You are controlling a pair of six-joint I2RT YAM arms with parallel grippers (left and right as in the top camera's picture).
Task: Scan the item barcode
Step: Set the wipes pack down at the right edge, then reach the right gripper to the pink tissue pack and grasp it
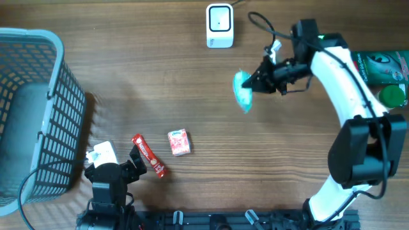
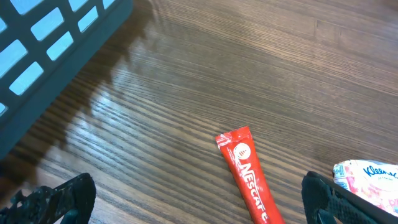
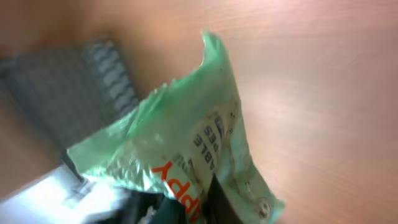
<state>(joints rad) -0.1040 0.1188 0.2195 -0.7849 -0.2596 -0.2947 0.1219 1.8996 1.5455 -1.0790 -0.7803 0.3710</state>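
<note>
crinkled pale-green packet (image 1: 243,93) with orange lettering, clenched in the right tool (image 1: 254,82); left tool (image 2: 196,204) released at seven o'clock; wood-grain desk (image 1: 160,83).

White right arm (image 1: 348,80), black joints, black hand (image 1: 252,82) (green wrist light (image 1: 323,38)), looping black cable (image 1: 259,21); black left arm (image 1: 108,185).

Surface (image 1: 192,83): wood grain, low sheen. Green packet (image 1: 243,89): crinkled glossy film. Basket (image 1: 64,121): matt plastic lattice. Red sachet (image 1: 148,156): glossy.
</note>
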